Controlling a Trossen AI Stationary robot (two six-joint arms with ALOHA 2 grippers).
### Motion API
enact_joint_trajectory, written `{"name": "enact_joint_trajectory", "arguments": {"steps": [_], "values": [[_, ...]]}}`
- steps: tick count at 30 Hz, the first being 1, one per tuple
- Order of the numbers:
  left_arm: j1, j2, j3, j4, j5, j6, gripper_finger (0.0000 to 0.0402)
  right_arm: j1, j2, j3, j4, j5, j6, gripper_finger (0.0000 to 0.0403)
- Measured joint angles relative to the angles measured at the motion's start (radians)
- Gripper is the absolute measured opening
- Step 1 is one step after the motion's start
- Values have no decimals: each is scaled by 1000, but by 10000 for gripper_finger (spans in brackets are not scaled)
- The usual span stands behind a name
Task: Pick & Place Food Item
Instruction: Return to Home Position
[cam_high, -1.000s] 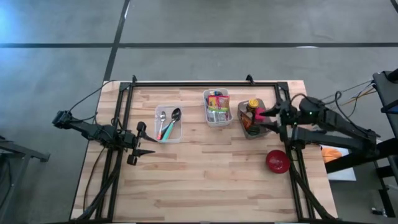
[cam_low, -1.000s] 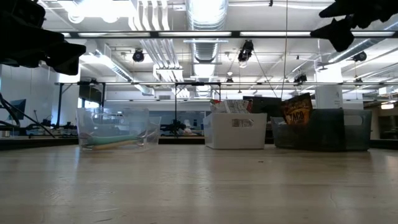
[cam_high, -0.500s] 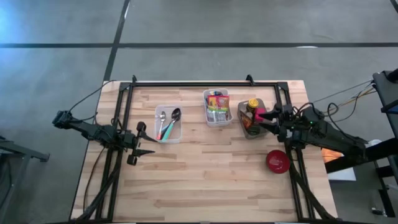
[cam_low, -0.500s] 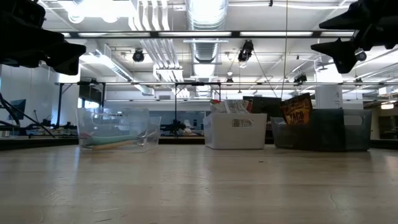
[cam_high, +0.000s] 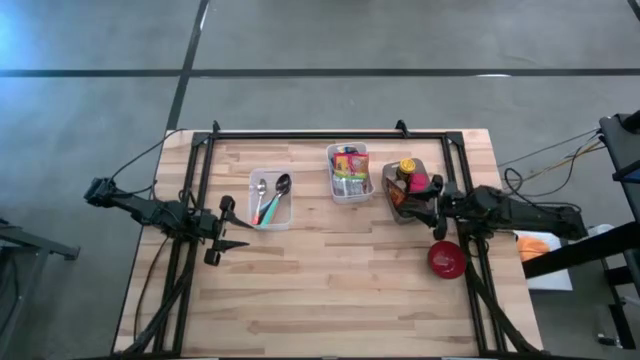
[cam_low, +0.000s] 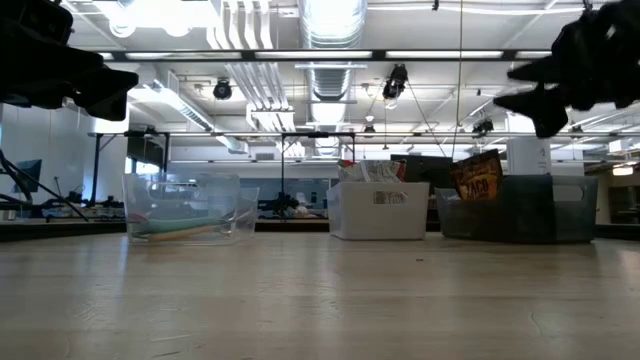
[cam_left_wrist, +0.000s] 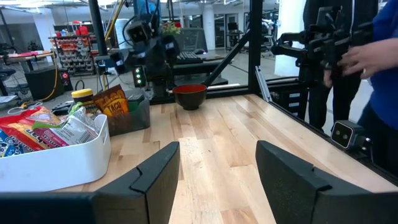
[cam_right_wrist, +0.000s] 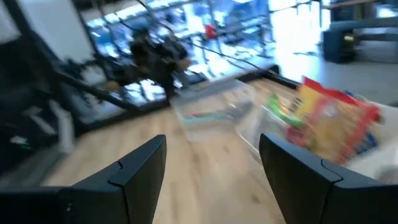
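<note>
Food items sit in two bins at the far side of the table. Snack packets fill a white bin (cam_high: 349, 172). A yellow-lidded jar (cam_high: 406, 167) and a brown bag (cam_left_wrist: 112, 99) stand in a dark bin (cam_high: 405, 190). My right gripper (cam_high: 432, 208) hovers open and holds nothing, just beyond the dark bin's near right corner. It points level toward the table's left (cam_right_wrist: 214, 180). My left gripper (cam_high: 232, 226) waits open at the left edge, near the clear bin (cam_high: 270, 198), also holding nothing (cam_left_wrist: 217, 180).
The clear bin holds spoons (cam_high: 283, 184). A red bowl (cam_high: 446, 259) stands near the right edge, on the near side of my right gripper. Black frame rails (cam_high: 330, 132) run along the far edge and both sides. A person (cam_left_wrist: 373, 74) stands beyond the table's edge. Bare wood (cam_high: 330, 290) covers the near half.
My right gripper has come down from above the dark bin and moved slightly toward the table's near side, its arm folding lower. It has tipped to point level across the table. Its fingers stay as far apart as before. Nothing on the table has moved.
</note>
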Motion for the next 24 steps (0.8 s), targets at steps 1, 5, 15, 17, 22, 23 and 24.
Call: {"name": "enact_joint_trajectory", "arguments": {"steps": [1,5,15,17,22,23,24], "values": [[0,0,0,0,0,0,214,10,0,-16,0,27,-19,253],[0,2,0,0,0,0,214,22,36,-35,44,32,-203,253],[0,6,0,0,2,0,214,22,105,-37,32,27,-375,253],[0,6,0,0,2,0,214,22,113,-37,32,27,-332,253],[0,6,0,0,2,0,214,22,130,-37,31,26,-252,253],[0,6,0,0,2,0,214,22,133,-37,31,26,-245,253],[0,6,0,0,2,0,214,22,135,-37,30,26,-244,253]]}}
